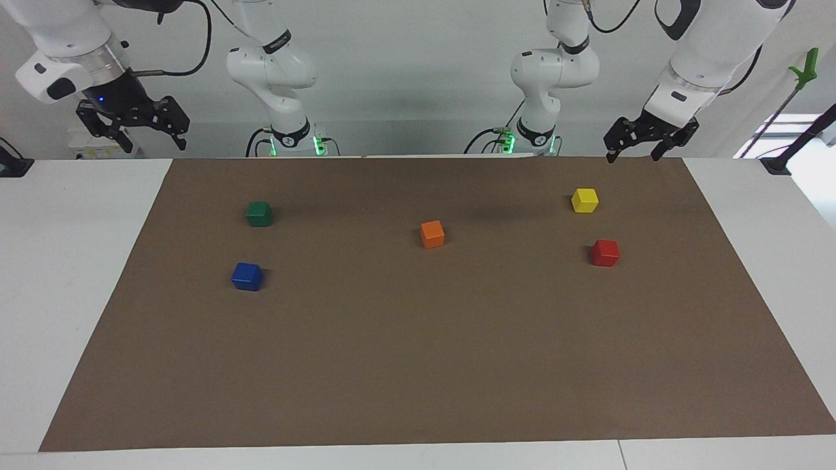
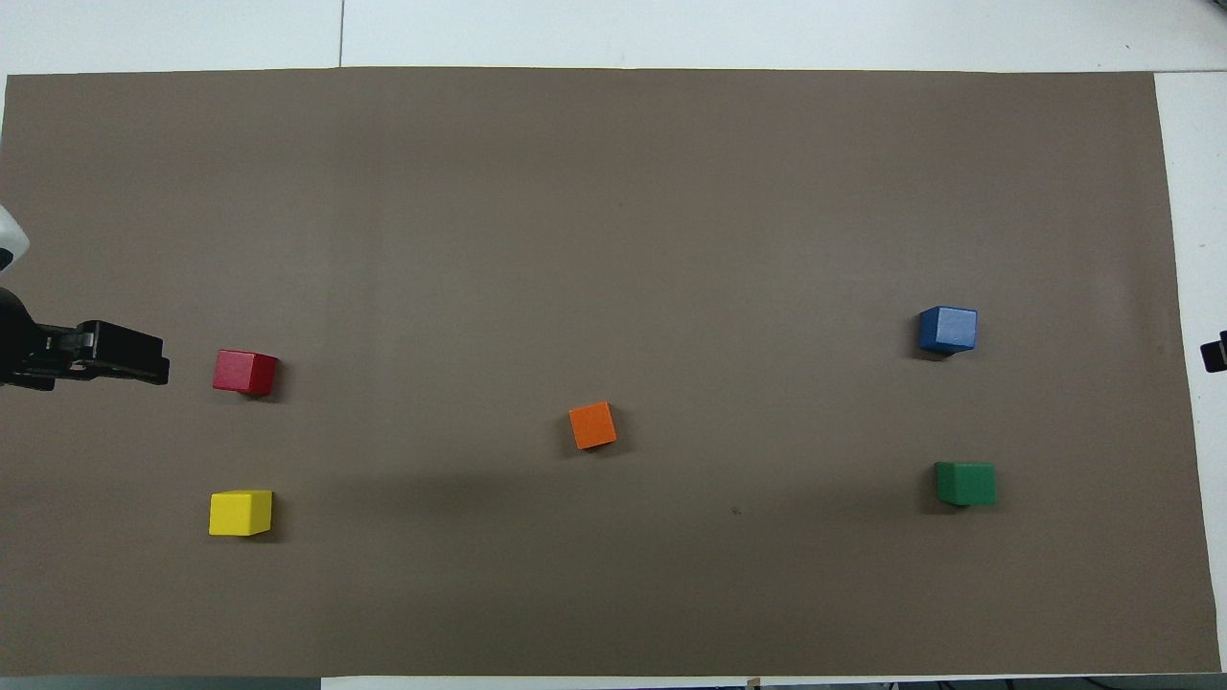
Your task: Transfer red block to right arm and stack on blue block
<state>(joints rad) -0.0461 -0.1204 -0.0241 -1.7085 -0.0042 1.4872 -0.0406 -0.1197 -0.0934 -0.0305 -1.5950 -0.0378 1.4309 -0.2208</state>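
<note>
The red block [image 1: 605, 252] [image 2: 245, 372] rests on the brown mat [image 1: 418, 365] toward the left arm's end. The blue block [image 1: 247, 276] [image 2: 948, 329] sits toward the right arm's end, about as far from the robots as the red one. My left gripper [image 1: 632, 155] [image 2: 158, 369] hangs open and empty in the air over the mat's corner by its base, apart from the red block. My right gripper [image 1: 151, 138], with a blue light at its wrist, hangs open and empty over the white table beside the mat's other corner; only a sliver of it [image 2: 1215, 355] shows in the overhead view.
A yellow block [image 1: 584, 200] [image 2: 241, 513] lies nearer to the robots than the red one. A green block [image 1: 259, 213] [image 2: 965, 483] lies nearer to them than the blue one. An orange block [image 1: 432, 234] [image 2: 592, 425] sits mid-mat.
</note>
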